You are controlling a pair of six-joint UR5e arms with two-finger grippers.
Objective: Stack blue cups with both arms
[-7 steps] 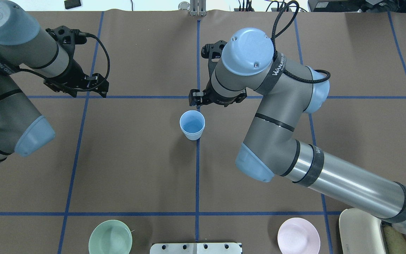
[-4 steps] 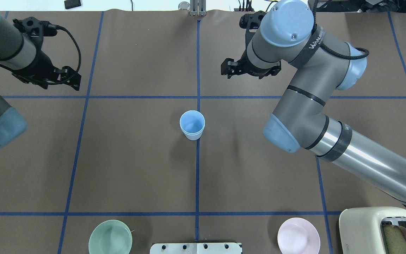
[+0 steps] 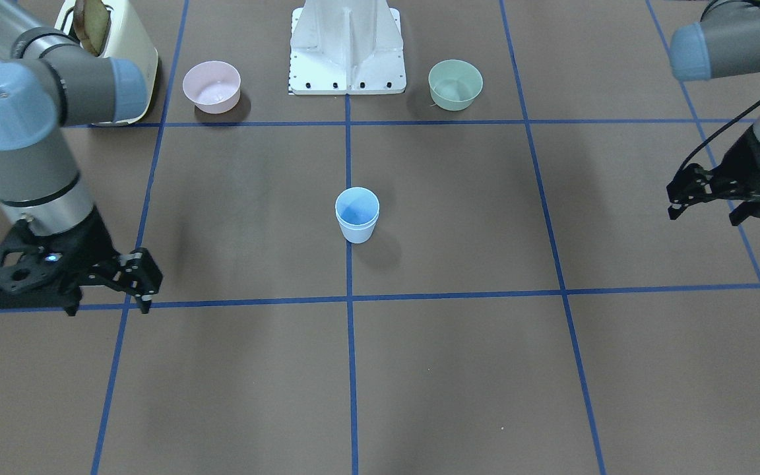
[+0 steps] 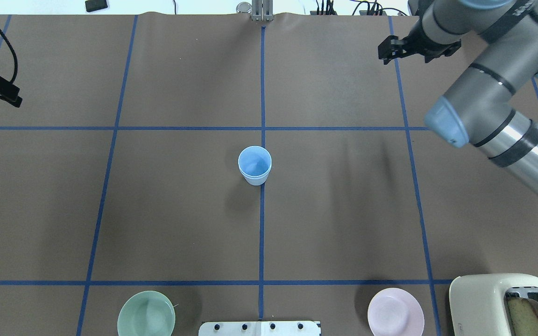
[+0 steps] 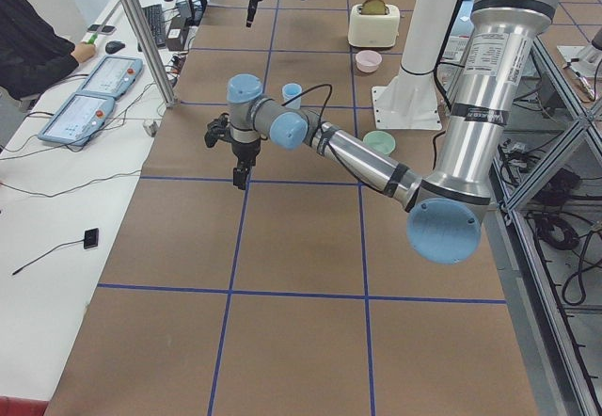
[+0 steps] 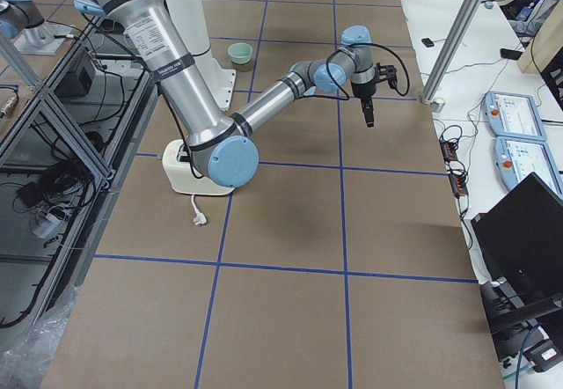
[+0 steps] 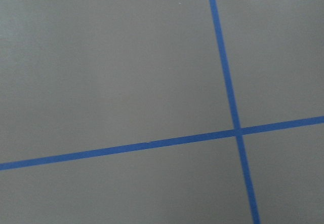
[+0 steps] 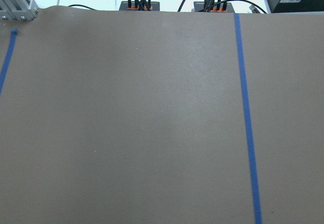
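Note:
The blue cups stand upright as one nested stack at the table's middle, on the centre tape line; they also show in the front view and the left view. My right gripper is open and empty at the far right, well away from the stack; it shows at the front view's left. My left gripper is open and empty at the far left edge, at the front view's right. The left wrist view shows only bare table and blue tape; the right one also shows cables beyond the table's far edge.
A mint-green bowl and a pink bowl sit near the robot's side. A cream toaster with a slice of bread stands at the near right corner. The white pedestal base is between the bowls.
Both arms have drawn back from the middle: the right gripper moved from just beside the stack to the far right, the left gripper to the left edge. The stack has not moved.

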